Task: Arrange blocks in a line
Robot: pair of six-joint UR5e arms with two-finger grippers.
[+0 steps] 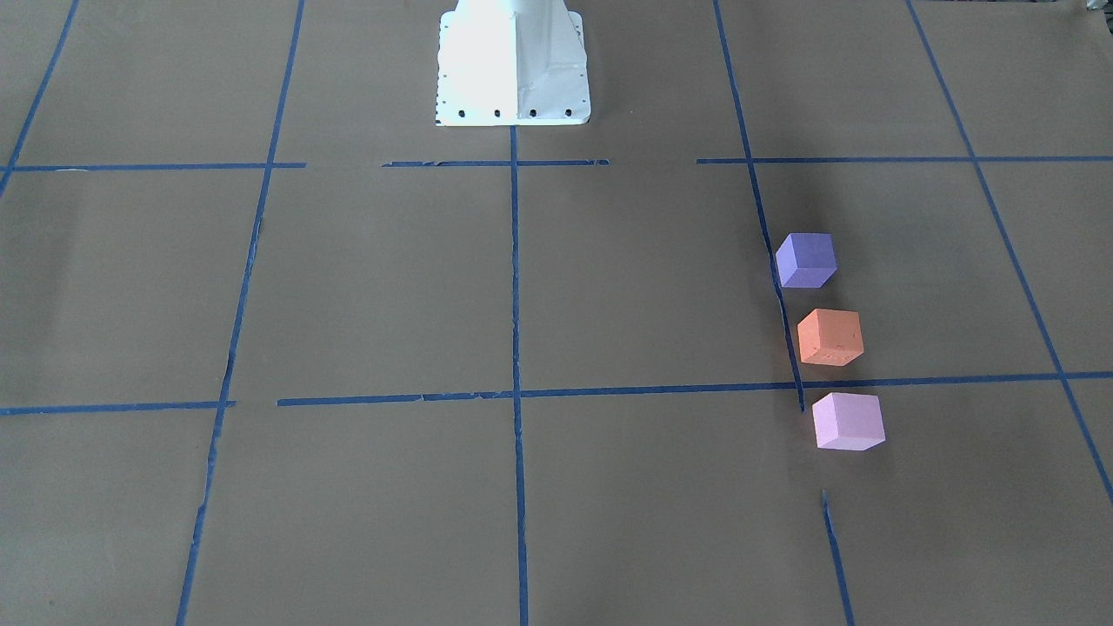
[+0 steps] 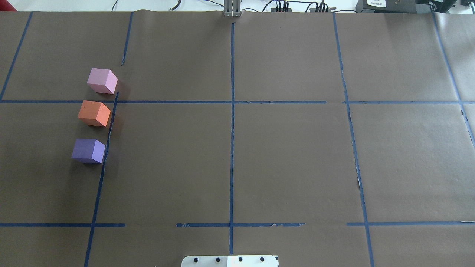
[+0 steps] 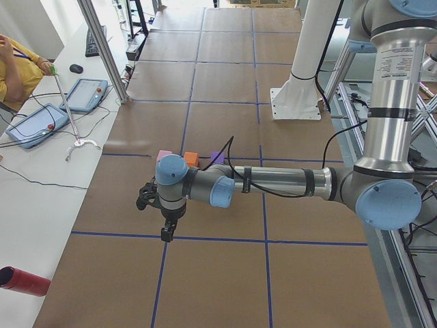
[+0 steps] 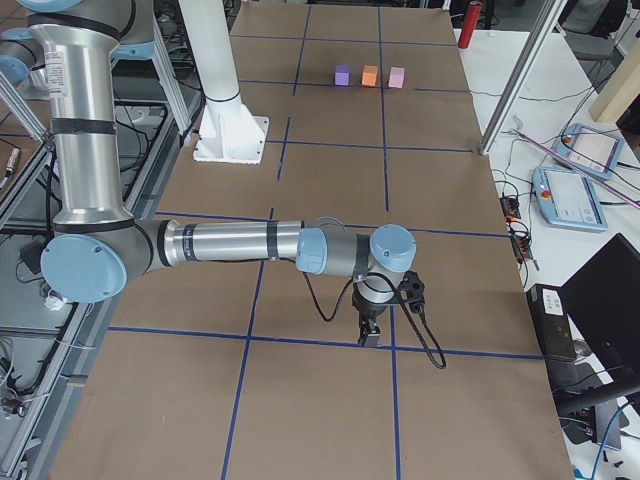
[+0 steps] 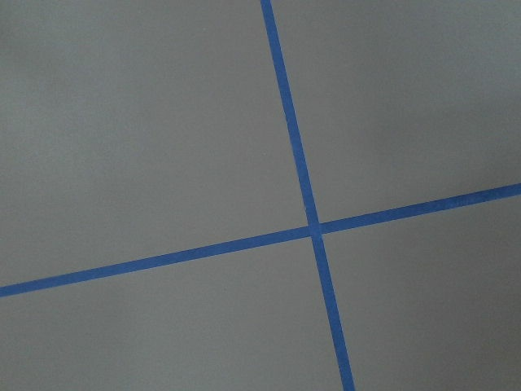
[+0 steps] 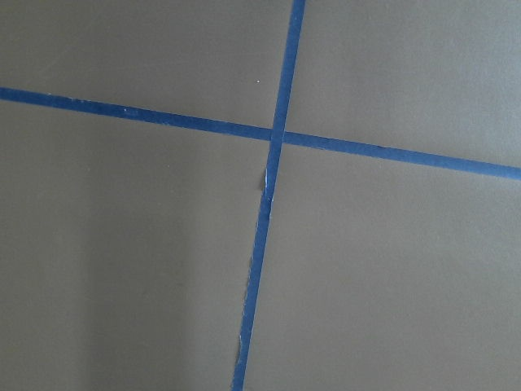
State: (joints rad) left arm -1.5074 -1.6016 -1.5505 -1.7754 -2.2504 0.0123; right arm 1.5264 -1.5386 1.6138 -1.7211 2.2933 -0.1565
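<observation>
The purple [image 2: 88,151], orange [image 2: 94,114] and pink [image 2: 102,81] blocks are sitting in a row on the desk's [image 2: 289,159] left side, running away from the robot. The left pincer [image 3: 166,232] is hovering way nearer them than the right pincer [image 4: 370,333]; can't tell if either's clenched.

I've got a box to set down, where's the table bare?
Bare: both middle squares flanking the centre tape line, and the squares on the robot's right. Crowded only on its left, where the pink block, orange block and purple block sit in a row.
</observation>
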